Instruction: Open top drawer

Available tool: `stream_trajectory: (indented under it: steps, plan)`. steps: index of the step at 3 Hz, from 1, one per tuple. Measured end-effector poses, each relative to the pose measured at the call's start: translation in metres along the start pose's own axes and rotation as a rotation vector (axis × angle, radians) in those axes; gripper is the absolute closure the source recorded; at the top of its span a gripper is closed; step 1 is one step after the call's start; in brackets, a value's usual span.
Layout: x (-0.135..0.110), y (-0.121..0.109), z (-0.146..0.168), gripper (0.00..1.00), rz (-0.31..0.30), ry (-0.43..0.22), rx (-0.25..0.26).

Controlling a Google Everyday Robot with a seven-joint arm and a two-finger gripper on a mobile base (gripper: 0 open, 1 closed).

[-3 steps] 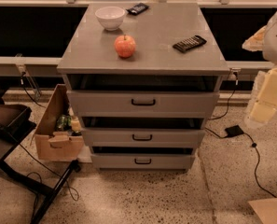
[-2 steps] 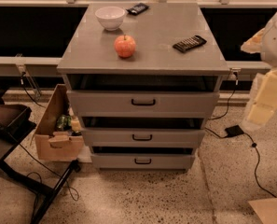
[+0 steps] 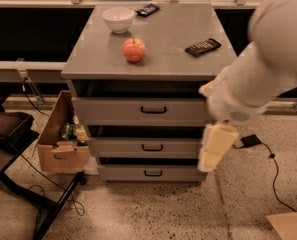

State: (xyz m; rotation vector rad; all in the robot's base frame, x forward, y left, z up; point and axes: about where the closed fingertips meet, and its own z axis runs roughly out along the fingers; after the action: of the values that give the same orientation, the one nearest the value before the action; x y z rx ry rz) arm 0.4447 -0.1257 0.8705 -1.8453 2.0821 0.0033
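Note:
The top drawer is the highest of three grey drawers in a grey cabinet, and its front sits in line under the cabinet top. Its small black bar handle is at the centre of the front. Two shorter grey drawers sit below it with like handles. My gripper is cream-coloured and hangs down from the white arm in front of the cabinet's right edge. It is right of the top drawer's handle, a little below it, and not touching it.
On the cabinet top are a red apple, a white bowl and two dark flat devices. An open cardboard box stands on the floor at the left. A black stand and cables lie on the floor.
My arm has swung in from the right edge, and the gripper now hangs in front of the cabinet's right side. The view has not moved. The drawers have not moved.

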Motion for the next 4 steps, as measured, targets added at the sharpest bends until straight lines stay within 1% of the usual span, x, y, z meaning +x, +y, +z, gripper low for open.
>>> stream_trajectory:
  steps: [1, 2, 3, 4]
  plan:
    - [-0.004, -0.033, 0.091, 0.0, -0.03, 0.03, 0.015]
    - [0.001, -0.06, 0.134, 0.0, -0.051, 0.089, 0.027]
    - [0.003, -0.06, 0.133, 0.0, -0.059, 0.096, 0.029]
    - [0.008, -0.063, 0.14, 0.0, -0.051, 0.149, 0.052]
